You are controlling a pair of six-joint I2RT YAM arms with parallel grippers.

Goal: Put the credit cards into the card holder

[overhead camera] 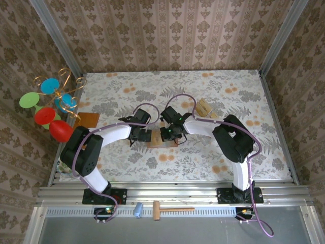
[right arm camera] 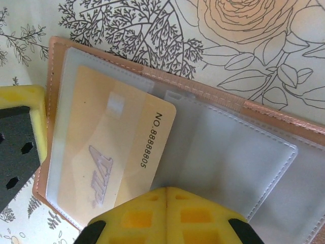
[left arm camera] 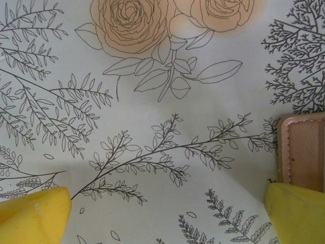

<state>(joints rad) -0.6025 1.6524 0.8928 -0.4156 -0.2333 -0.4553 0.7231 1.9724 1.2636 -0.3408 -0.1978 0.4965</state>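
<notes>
The card holder (overhead camera: 163,143) lies open mid-table, its pink-brown rim (right arm camera: 49,101) framing clear plastic sleeves. One tan credit card (right arm camera: 109,142), printed with a number, sits partly inside the left sleeve with its right end sticking out. My right gripper (right arm camera: 166,190) is shut with something thin between its tips, which rest at the card's lower edge over the sleeves. My left gripper (left arm camera: 167,213) is open wide over bare cloth, and its right fingertip (left arm camera: 297,211) overlaps the holder's edge (left arm camera: 302,152). More credit cards (overhead camera: 204,108) lie fanned behind the right arm.
An orange-brown flat board (overhead camera: 87,120) lies at the left, beside a wire stand with coloured discs (overhead camera: 51,104). A small wooden mallet (overhead camera: 170,209) and a blue cylinder (overhead camera: 138,209) rest on the front rail. Patterned walls close in the floral table.
</notes>
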